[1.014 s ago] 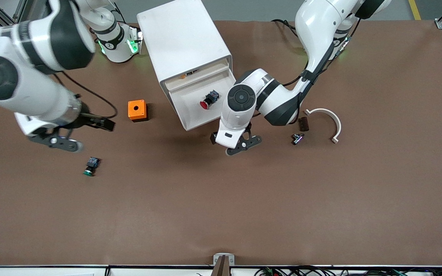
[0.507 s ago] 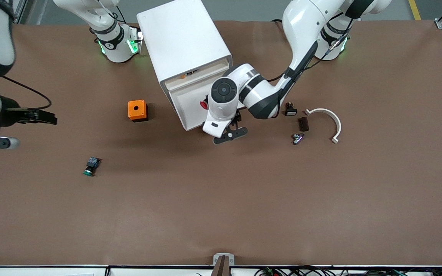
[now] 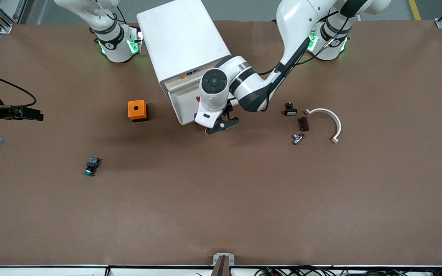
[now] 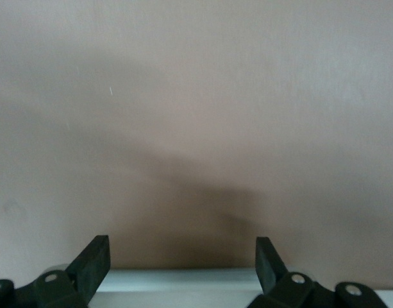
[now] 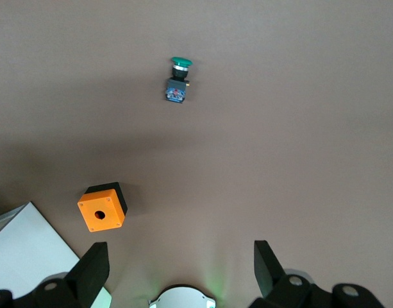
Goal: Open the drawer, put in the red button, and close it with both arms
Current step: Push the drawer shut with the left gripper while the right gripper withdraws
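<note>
Drawer point(image 3: 180, 105), topmost in the white cabinet point(image 3: 182, 38), stands pulled out toward the front camera. The red button point(image 3: 198, 99) lies inside it, showing only as a red sliver under the left arm's wrist. Well away from the cabinet, toward the right arm's end of the table, the right gripper point(image 5: 180, 256) hangs over bare table with its fingers spread and nothing between them. A green button point(image 3: 89, 167) and an orange box point(image 3: 137, 110) lie between it and the cabinet. At the drawer's front lip the left gripper point(image 3: 221, 124) hangs low, fingers spread wide and empty, with the white edge just below them. The drawer looks like light, stiff, smooth plastic that should slide easily. It is probably best pushed flat on its front face, one gripper toward each end, so it does not skew. The loose button may roll if the push is brisk.
</note>
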{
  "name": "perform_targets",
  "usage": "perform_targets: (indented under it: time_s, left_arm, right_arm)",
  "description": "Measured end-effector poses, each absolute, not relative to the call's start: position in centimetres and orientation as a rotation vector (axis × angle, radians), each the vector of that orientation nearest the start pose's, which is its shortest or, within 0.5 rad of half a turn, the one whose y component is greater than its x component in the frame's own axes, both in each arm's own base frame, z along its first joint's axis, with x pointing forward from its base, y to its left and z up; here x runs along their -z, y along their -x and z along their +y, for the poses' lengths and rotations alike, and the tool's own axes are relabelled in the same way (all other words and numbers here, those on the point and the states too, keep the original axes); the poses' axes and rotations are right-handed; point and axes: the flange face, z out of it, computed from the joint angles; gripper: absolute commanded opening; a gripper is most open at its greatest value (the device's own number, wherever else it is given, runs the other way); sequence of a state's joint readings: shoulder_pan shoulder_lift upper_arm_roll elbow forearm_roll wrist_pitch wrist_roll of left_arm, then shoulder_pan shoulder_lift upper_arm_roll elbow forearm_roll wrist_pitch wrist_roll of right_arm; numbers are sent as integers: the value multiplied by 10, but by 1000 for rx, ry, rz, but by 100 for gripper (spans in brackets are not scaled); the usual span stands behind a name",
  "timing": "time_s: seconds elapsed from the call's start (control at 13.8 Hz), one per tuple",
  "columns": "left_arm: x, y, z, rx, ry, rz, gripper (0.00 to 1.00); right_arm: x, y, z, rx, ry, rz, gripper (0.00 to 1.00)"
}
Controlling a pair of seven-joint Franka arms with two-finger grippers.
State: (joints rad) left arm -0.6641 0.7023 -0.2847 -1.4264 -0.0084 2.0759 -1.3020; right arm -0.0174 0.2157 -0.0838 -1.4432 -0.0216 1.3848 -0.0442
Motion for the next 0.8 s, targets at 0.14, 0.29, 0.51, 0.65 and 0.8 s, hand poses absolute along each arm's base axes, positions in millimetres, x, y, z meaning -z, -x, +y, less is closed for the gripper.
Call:
perform_targets:
  time_s: [0.14,0.29,0.51,0.65,0.8]
  left_arm:
    - [-293,-436,-572,-384,3108,-709,100]
    - [-295,-422,-581,-479,3099,-736,100]
    - [-294,-407,-591,-599,3080,-792,100]
    - [-293,-403,-592,-672,3065,-830,100]
    - [-289,-400,-593,-734,3047,-862,100]
  right_arm:
    - [-554,-588,-64,-442,3127,109,100]
    - [-574,-589,-68,-388,3136,123,100]
    - [-598,-584,-70,-362,3139,133,100]
    - [-608,-573,-66,-413,3126,155,100]
    - [-623,-563,-63,-366,3125,158,100]
